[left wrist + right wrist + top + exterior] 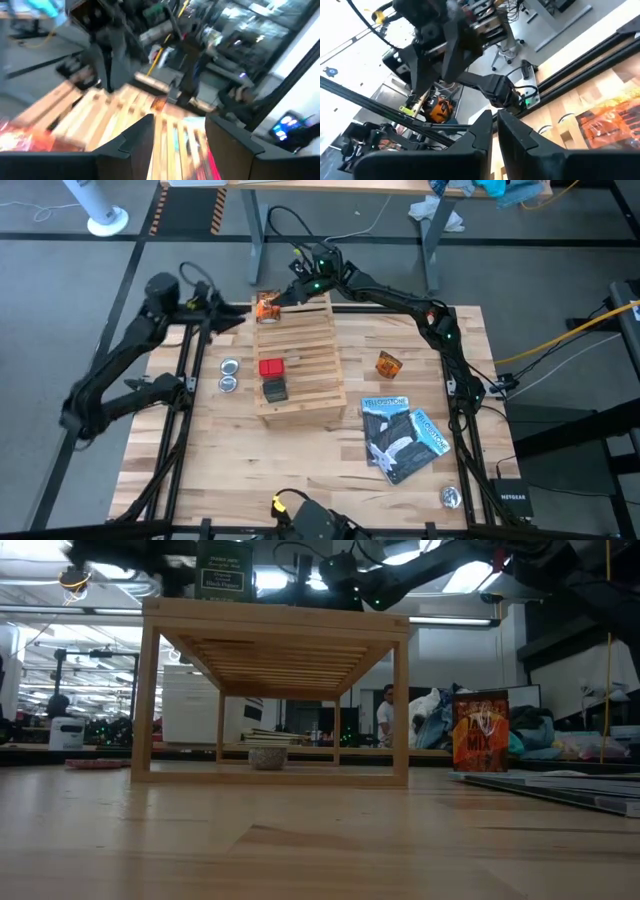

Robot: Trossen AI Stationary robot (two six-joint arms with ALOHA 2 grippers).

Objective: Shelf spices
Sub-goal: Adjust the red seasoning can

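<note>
Fingers of the right arm [283, 298] are drawn nearly together, only a slit between the two dark tips in the right wrist view, and they grip nothing; they sit at the shelf's far end, just beside an orange-brown packet [266, 307] lying at the shelf's 11 o'clock corner. Fingers of the left arm [232, 318] stand partly apart with nothing between them, hovering by the shelf's far left edge, near the same packet.

On the shelf [310, 370], a light wooden slatted rack at mid-desk, a red box [271, 367] rests toward the near left, and a dark grey box [274, 389] touches it on the 6 o'clock side. A second orange-brown packet [389, 364] stands upright on the desk at the shelf's 3 o'clock, well apart from it. Two round silver tins [229, 375] sit just off the shelf at 9 o'clock. Blue-and-black booklets [402, 437] overlap at 4 o'clock, and another small silver tin [451, 496] lies near the desk's 5 o'clock corner.

The desk [200, 460] is pale butcher-block. Beyond it the floor is grey, with another table's legs at 12 o'clock; the low view shows a lit workshop and a person standing far back.
</note>
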